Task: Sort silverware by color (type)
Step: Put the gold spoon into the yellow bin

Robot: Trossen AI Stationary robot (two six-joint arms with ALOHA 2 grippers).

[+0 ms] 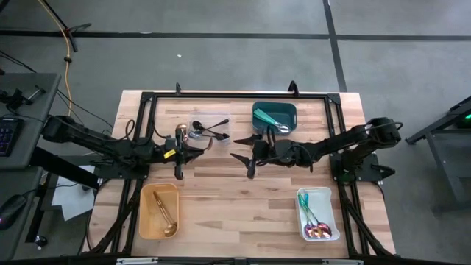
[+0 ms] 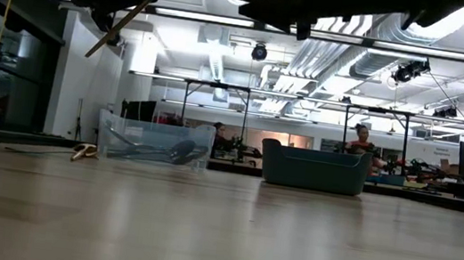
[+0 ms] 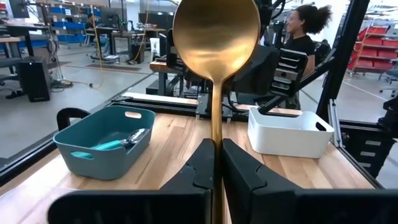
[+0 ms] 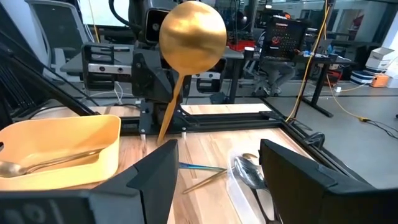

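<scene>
Two dark arms meet over the middle of a wooden table [image 1: 243, 199]. The left gripper [image 3: 217, 163] is clamped on the thin handle of a gold spoon [image 3: 216, 37], holding it in the air with the round bowl toward the other arm. The right gripper [image 1: 249, 157] hovers just across from it, fingers spread wide and empty. The spoon looks light, stiff and slippery, so the narrow handle is probably the best place to grip; the polished bowl would likely slide free. Four bins ring the table: a yellow bin [image 1: 145, 211] with gold pieces, a clear bin [image 1: 197, 124] with dark ones, a teal bin [image 1: 274, 109] with teal-handled ones, and a white bin [image 1: 329, 217] with pink-purple ones. A few loose utensils [image 4: 202, 172] lie beside the clear bin, their types hard to make out.
</scene>
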